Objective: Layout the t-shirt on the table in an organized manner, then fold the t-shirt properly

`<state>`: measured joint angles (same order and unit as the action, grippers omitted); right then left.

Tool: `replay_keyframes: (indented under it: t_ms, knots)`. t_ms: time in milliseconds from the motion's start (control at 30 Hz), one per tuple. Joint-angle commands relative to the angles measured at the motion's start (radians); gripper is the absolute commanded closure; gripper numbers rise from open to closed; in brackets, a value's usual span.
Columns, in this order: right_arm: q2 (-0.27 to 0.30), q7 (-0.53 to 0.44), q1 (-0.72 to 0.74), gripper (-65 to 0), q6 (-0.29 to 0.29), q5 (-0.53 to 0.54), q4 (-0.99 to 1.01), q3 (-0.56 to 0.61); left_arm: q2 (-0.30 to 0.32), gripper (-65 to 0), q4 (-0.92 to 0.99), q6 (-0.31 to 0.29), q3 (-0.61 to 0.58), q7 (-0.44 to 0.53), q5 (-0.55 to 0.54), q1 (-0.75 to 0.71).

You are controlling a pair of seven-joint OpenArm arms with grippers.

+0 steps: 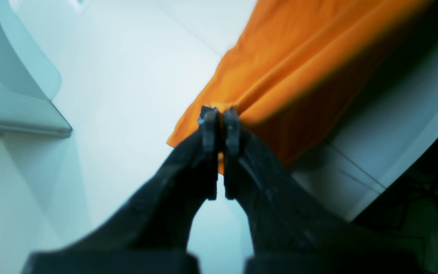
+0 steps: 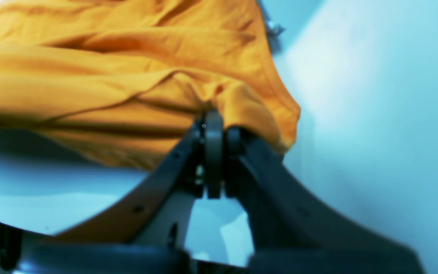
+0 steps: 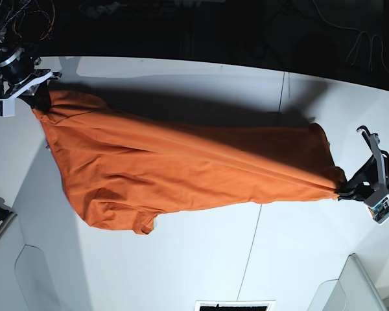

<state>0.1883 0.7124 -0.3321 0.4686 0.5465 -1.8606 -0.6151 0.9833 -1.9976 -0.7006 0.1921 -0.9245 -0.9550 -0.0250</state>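
White table [image 3: 201,259], bearing orange t-shirt [image 3: 181,168] stretched across it between both arms. Soft, light, wrinkly cloth, likely to sag and crease; best taken at hems or corners. Left gripper [image 1: 220,114] clamped on one bunched end; right gripper [image 2: 219,125] clamped on a fold at the opposite end.

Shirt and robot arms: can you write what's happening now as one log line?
step: spreading | shirt: stretched between both grippers over table | left gripper: shut on shirt | right gripper: shut on shirt
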Motion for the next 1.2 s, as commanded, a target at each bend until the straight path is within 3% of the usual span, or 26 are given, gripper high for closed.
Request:
replay_keyframes:
  t_ms: [0, 133, 267, 367, 500, 600, 667, 700, 800, 900, 1033, 1167]
  knots:
    - [0.016, -0.019, 0.005, 0.0, 0.011, 0.015, -0.016, -0.007, 0.022, 0.0, -0.013, 0.002, 0.012, 0.011, 0.001, 0.010]
    - [0.016, -0.019, 0.005, 0.0, 0.011, 0.015, -0.016, -0.007, -0.034, 0.0, 0.021, 0.002, 0.007, 0.056, 0.016, 0.003]
    - [0.016, -0.019, 0.014, 0.0, 0.011, 0.016, -0.016, -0.006, -0.147, 0.0, 0.170, 0.002, -0.008, 0.197, 0.121, 0.020]
    - [0.016, -0.015, 0.023, 0.0, 0.011, 0.014, -0.016, -0.006, -0.218, 0.0, 0.310, 0.002, -0.035, 0.208, 0.152, 0.065]
    - [0.016, -0.015, 0.024, 0.0, 0.011, 0.014, -0.016, -0.006, -0.267, 0.0, 0.428, 0.002, -0.079, 0.186, 0.151, 0.087]
    - [0.013, -0.015, 0.024, 0.0, 0.011, 0.014, -0.016, -0.006, -0.270, -16.8, 0.451, 0.002, -0.093, 0.169, 0.124, 0.086]
    - [0.010, -0.014, 0.023, 0.0, 0.011, 0.011, -0.016, -0.006, -0.260, -28.7, 0.450, 0.002, -0.093, 0.111, 0.051, 0.089]
    - [0.011, -0.011, 0.023, 0.0, 0.011, 0.011, -0.016, -0.006, -0.251, -31.2, 0.450, 0.002, -0.093, 0.067, -0.006, 0.090]
    - [0.011, -0.009, 0.024, 0.0, 0.011, 0.010, -0.016, -0.006, -0.209, -31.6, 0.449, 0.002, -0.093, -0.068, -0.184, 0.091]
    - [0.011, -0.009, 0.024, 0.0, 0.011, 0.010, -0.016, -0.006, -0.164, -31.6, 0.448, 0.002, -0.093, -0.137, -0.323, 0.064]
    - [0.011, -0.009, 0.024, 0.0, 0.011, 0.011, -0.016, -0.006, -0.138, -31.5, 0.423, 0.002, -0.093, -0.143, -0.343, -0.027]
    - [0.011, -0.013, 0.024, 0.0, 0.011, 0.011, -0.016, -0.005, -0.178, -31.6, 0.410, 0.002, -0.093, -0.134, -0.325, -0.108]
